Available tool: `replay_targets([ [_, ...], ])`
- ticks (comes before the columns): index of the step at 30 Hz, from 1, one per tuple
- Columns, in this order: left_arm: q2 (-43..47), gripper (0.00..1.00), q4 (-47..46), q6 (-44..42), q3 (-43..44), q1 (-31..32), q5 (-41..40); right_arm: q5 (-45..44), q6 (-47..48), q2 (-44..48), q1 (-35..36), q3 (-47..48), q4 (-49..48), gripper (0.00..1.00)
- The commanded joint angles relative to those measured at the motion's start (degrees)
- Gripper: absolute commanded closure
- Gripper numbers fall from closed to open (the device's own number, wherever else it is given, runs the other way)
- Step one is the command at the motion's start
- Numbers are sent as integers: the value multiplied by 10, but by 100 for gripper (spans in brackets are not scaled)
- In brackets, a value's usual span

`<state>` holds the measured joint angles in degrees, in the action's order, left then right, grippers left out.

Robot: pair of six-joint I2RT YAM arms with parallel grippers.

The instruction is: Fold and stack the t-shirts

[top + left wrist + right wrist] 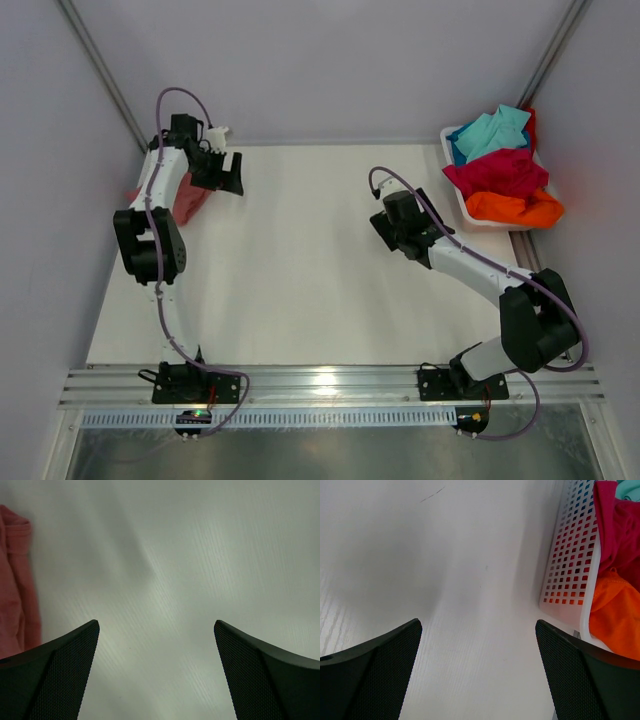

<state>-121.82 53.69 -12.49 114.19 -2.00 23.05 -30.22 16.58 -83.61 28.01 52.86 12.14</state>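
Observation:
A dusty salmon-pink t-shirt (190, 203) lies at the table's far left, partly under my left arm; its edge shows in the left wrist view (15, 580). My left gripper (228, 175) (155, 625) hovers just right of it, open and empty over bare table. Turquoise (490, 132), crimson (500, 172) and orange (515, 208) t-shirts are heaped in the white tub (452, 150) at the back right. My right gripper (392, 228) (478, 623) stands open and empty left of the tub, whose perforated wall (565, 570) holds the crimson (615, 530) and orange (615, 615) cloth.
Grey walls close in the table on the left, back and right. An aluminium rail (330, 385) carrying both arm bases runs along the near edge. The white table top (310, 270) spreads between the two arms.

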Motion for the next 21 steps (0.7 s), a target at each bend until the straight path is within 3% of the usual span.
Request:
replay_targets([
  [1, 4, 1, 12, -19, 19, 0, 81, 5, -6, 15, 0, 20, -10, 1],
  [21, -83, 1, -12, -29, 39, 0, 60, 5, -1, 10, 1, 16, -15, 1],
])
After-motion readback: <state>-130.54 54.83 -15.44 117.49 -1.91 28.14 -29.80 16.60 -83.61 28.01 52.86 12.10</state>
